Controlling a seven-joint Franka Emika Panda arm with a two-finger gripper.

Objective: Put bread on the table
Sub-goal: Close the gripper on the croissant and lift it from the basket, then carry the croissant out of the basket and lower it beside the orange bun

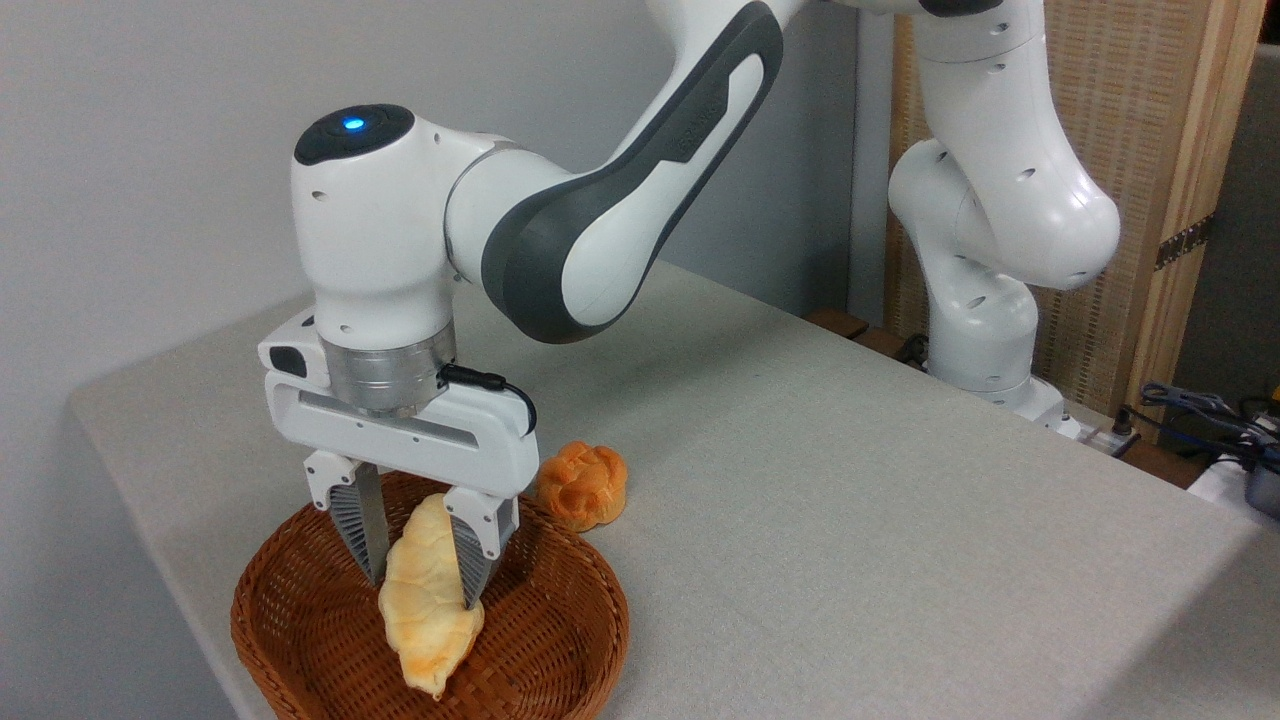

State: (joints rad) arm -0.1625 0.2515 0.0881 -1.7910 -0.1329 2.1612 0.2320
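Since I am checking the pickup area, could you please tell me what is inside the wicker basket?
Above the basket, the hand has its open fingers either side of the bread, whose lower tip is at or near the woven floor; whether it touches is unclear. No other item shows inside, though the bread and fingers cover part of the floor.

Plain pale grey wall (150,150) at left and behind, woven tan panel (1120,120) in a light wooden frame (1205,160) at right, tangle of dark cables (1200,410) beside it, soft even light

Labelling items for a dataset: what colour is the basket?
Brown woven wicker basket, clearest in the fixed camera view.
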